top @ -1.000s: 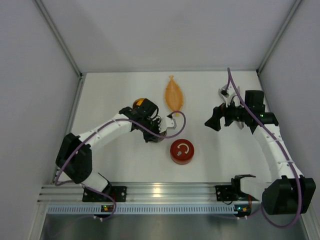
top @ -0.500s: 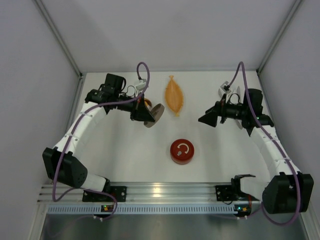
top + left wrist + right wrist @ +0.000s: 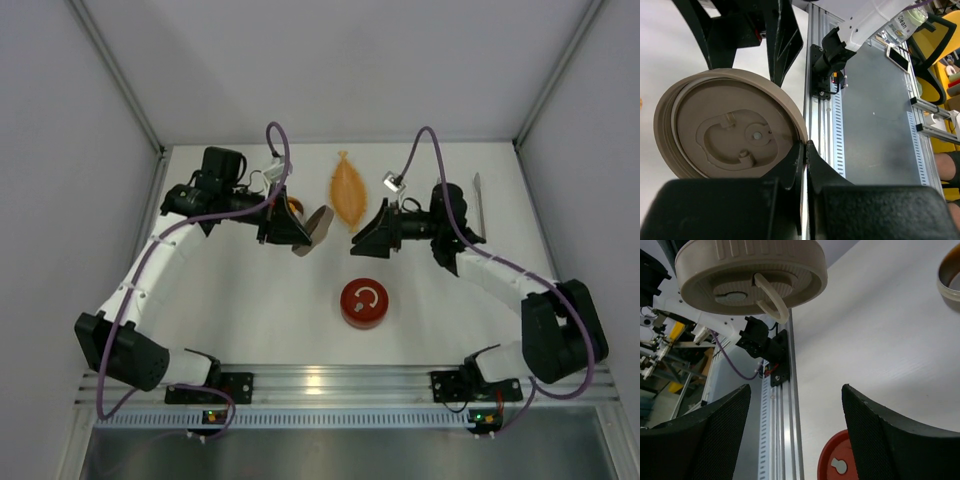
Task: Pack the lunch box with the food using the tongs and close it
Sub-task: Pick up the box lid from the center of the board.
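Note:
My left gripper (image 3: 303, 234) is shut on the rim of the lunch box's beige round lid (image 3: 317, 226), holding it tilted above the table. In the left wrist view the fingers pinch the edge of the lid (image 3: 730, 130). Behind that gripper the lunch box base (image 3: 293, 207) shows as an orange-brown patch. No food can be made out on its own. My right gripper (image 3: 362, 240) stands open just right of the lid, with nothing between its fingers (image 3: 725, 430). The lid (image 3: 750, 270) hangs above them. The tongs (image 3: 478, 203) lie at the far right.
A flat orange leaf-shaped dish (image 3: 348, 188) lies at the back centre. A red round lid (image 3: 362, 303) sits near the front centre, also in the right wrist view (image 3: 840, 460). The aluminium rail (image 3: 320, 385) runs along the near edge. White walls enclose three sides.
The left arm lifted the beige lid up and back, then held still. The right arm swung left towards the lid, its jaws narrowing, which uncovered the tongs.

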